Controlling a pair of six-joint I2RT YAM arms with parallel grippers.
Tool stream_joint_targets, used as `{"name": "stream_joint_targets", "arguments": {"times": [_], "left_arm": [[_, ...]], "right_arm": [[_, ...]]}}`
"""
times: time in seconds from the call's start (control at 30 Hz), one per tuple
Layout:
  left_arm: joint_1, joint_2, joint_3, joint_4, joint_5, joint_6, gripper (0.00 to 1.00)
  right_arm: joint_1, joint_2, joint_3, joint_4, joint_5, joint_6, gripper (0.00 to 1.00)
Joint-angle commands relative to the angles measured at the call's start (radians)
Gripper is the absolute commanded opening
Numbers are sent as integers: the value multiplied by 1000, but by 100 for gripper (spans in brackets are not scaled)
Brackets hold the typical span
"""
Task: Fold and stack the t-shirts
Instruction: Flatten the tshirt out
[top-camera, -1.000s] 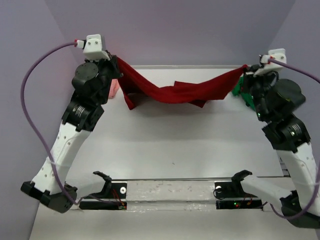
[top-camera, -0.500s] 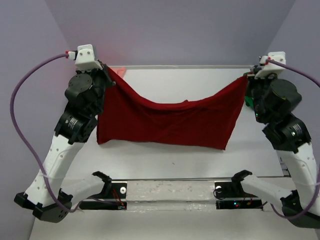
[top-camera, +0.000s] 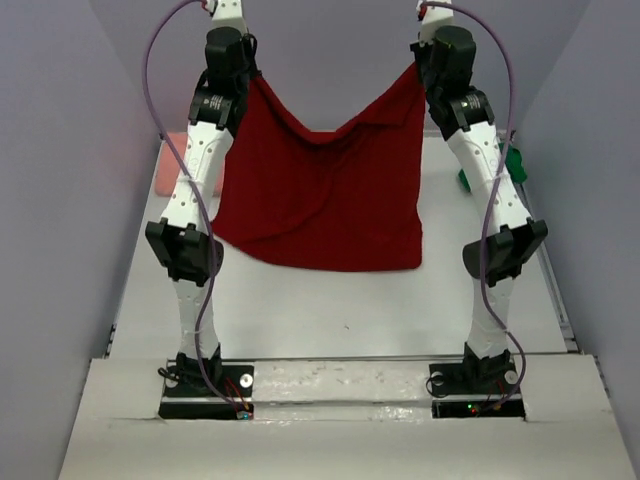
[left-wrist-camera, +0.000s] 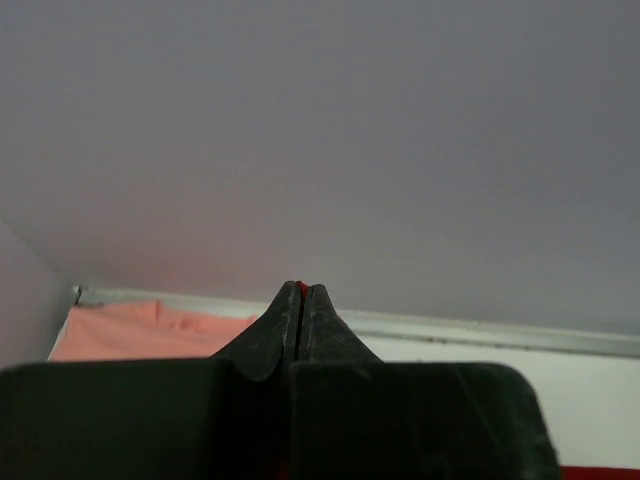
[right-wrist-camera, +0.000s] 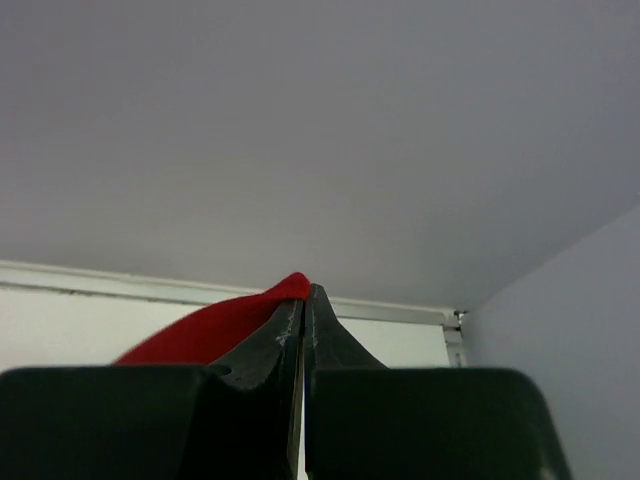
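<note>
The dark red t-shirt (top-camera: 320, 200) hangs spread between my two raised arms, sagging in the middle of its top edge, its lower hem down near the table (top-camera: 330, 310). My left gripper (top-camera: 250, 75) is shut on its upper left corner; a red sliver shows at the closed tips (left-wrist-camera: 302, 290). My right gripper (top-camera: 418, 72) is shut on the upper right corner, with red cloth (right-wrist-camera: 210, 335) bulging beside the closed tips (right-wrist-camera: 305, 292). The pale salmon pink t-shirt (top-camera: 172, 150) lies at the far left, also seen from the left wrist (left-wrist-camera: 150, 330). The bright green t-shirt (top-camera: 515, 165) peeks out at the far right.
Grey-violet walls enclose the table on the left, back and right. The arms' base rail (top-camera: 340, 385) runs along the near edge. Purple cables (top-camera: 150, 70) loop from both wrists.
Both arms have reached far forward and sunk a little, swinging the dark red t-shirt from a sagging drape into a tall hanging sheet. Both grips stayed shut on it.
</note>
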Motion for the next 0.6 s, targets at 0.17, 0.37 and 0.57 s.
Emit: {"name": "stream_joint_targets", "arguments": {"times": [0.17,0.37,0.57], "left_arm": [[84,8,272,27,64,34,0],[12,-225,115,68,5,94,0],[-122,-415,80,57,-116,156,0]], "right_arm": [[-68,-4,244,25,-54,-78,0],[-19,-194,150,76,-5,-139,0],[208,-433,22,198,156,-321,0]]}}
